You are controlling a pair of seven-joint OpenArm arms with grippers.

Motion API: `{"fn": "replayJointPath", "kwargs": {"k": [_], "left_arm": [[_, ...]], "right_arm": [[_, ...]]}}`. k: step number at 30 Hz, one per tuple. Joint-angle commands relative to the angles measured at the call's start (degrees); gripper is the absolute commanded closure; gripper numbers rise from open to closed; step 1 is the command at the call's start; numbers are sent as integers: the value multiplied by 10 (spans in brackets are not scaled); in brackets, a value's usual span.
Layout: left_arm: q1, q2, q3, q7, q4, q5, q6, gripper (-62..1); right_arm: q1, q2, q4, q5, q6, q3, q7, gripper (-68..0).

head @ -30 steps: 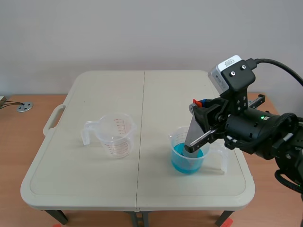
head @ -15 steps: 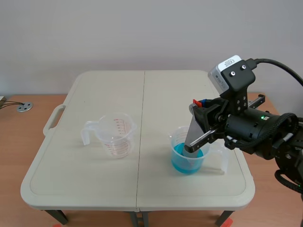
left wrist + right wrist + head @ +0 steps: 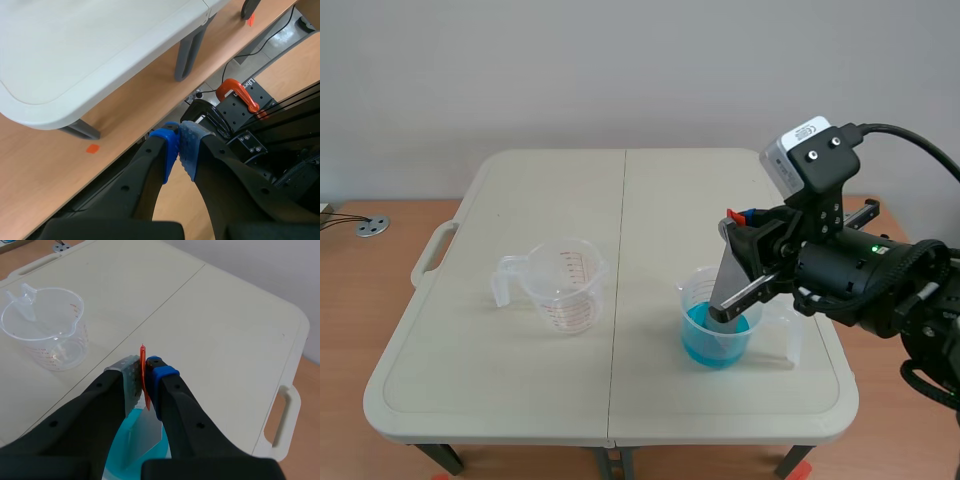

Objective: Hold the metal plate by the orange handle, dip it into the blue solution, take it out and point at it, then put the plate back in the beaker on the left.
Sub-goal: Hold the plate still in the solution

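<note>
Metal plate in blue solution, lower right of frame, orange handle pinched tight by right tool; left tool closed on nothing, off the counter.

The pale counter has a seam running down its middle, away from the robot, and a carry handle at its left edge. Two clear beakers stand upright on it, well apart. The empty beaker, with red markings, is left of the seam with its grip pointing left, and the blue-filled beaker is right of the seam with its grip pointing right.
</note>
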Motion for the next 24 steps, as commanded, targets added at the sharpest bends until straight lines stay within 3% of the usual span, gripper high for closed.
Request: {"fn": "replayJointPath", "kwargs": {"k": [1, 15, 24], "left_arm": [[-2, 6, 0, -10, 9, -4, -1, -26], [-2, 6, 0, -9, 9, -3, -1, -26], [-10, 6, 0, -9, 9, -3, -1, -26]], "right_arm": [[-1, 3, 11, 2, 9, -2, 4, -13], [-1, 3, 115, 7, 9, -3, -5, -13], [-1, 3, 174, 61, 9, -3, -53, -13]]}}
